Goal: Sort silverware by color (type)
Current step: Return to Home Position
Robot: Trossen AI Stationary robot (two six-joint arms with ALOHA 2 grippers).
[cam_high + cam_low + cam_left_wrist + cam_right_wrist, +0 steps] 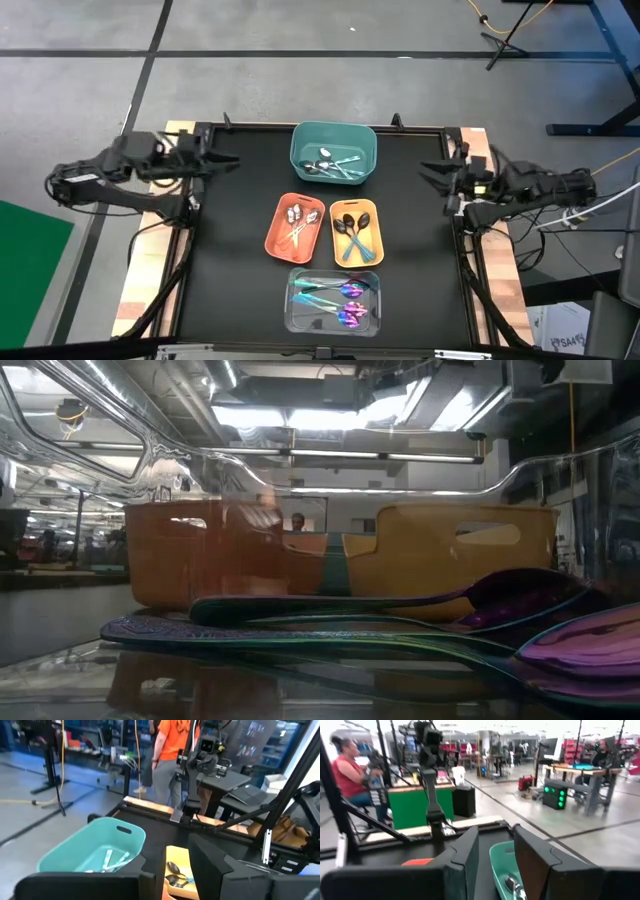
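Sorting looks done: all silverware (330,296) lies in the bins (372,140) btwn the grippers, none loose on the table (230,280). Left gripper (232,162) & right gripper (428,172) sit at opposite edges, both partly open, empty. Next move prob. just settling arms home, no more picks.

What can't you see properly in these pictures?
Teal bin, high view: its spoons overlap, too small to count.
Orange bin, low view: its wall hides what is inside.
Yellow bin, left wrist view: the left hand's fingers cover most of it.
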